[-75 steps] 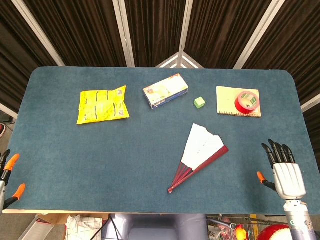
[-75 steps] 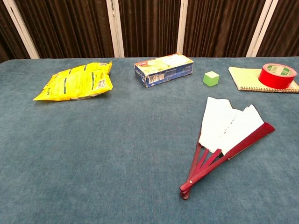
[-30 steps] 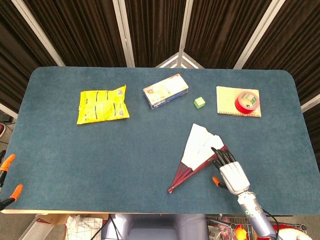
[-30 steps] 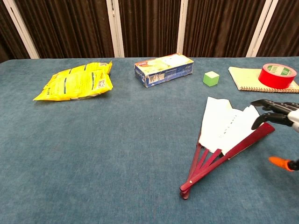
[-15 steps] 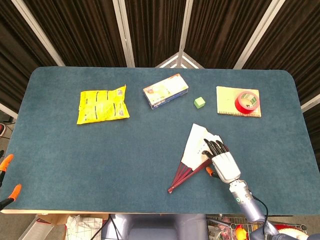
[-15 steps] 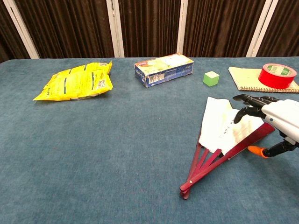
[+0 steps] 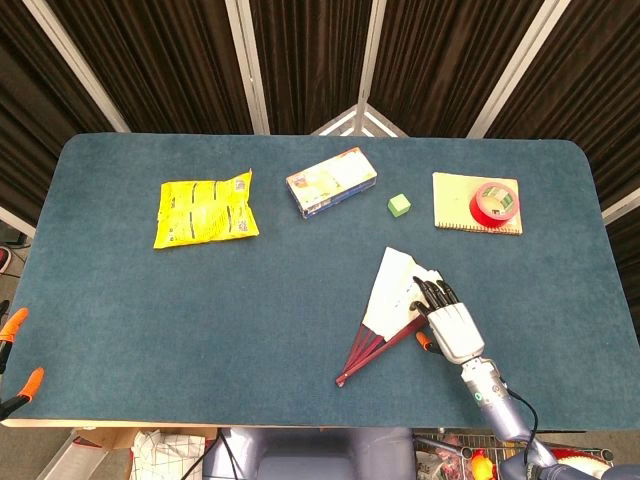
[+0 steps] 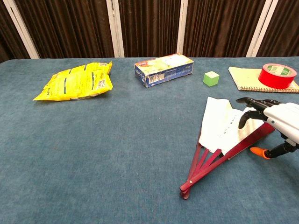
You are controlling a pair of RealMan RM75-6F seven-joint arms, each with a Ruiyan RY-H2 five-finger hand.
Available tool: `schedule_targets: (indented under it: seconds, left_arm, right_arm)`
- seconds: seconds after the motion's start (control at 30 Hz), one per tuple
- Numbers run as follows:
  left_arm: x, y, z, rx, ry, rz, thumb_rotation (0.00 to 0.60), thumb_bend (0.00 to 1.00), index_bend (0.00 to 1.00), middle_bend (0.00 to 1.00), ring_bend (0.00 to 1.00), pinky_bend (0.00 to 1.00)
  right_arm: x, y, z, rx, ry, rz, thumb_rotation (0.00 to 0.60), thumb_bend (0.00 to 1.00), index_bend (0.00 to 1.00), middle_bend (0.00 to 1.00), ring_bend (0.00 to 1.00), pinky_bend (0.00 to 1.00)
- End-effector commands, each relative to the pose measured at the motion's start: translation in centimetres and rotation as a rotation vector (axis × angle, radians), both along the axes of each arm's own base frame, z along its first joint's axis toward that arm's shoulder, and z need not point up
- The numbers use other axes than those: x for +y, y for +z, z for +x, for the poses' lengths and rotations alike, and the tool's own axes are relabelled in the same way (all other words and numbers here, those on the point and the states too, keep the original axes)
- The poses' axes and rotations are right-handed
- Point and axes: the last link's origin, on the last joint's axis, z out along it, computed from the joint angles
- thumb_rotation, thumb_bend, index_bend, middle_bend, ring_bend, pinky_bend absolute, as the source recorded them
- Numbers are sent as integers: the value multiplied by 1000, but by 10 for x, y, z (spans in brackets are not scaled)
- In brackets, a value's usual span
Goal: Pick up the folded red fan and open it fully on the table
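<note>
One hand (image 7: pixel 452 322), the right, hovered with fingers spread and empty over the partly opened fan (image 7: pixel 398 295), which lay right of centre on the blue surface (image 7: pixel 200 320). Its paper looked light and tearable; the stiff red ribs seemed the safer hold.

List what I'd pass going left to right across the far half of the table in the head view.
Yellow snack bag → printed box → green cube → notepad with the red tape roll resting on its right part.
</note>
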Motion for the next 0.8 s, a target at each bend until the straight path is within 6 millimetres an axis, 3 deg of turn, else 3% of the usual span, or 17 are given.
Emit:
schedule_targets:
  seconds: [0.03,0.47,0.8]
  left_arm:
    - [0,-1,0,2,0,-2,600,385,129,0,0,0]
    - [1,-3,0,12,4,-3,600,385,129,0,0,0]
    - [1,-3,0,15,5,0,600,385,129,0,0,0]
  right_arm:
    - [0,-2,-2,11,-2,6,600,288,401,77,137,137]
    - [0,-12,-4,22,-13,32,600,288,408,77,137,137]
    - [-6,-20,5,9,4,45,600,290,463,82,148,137]
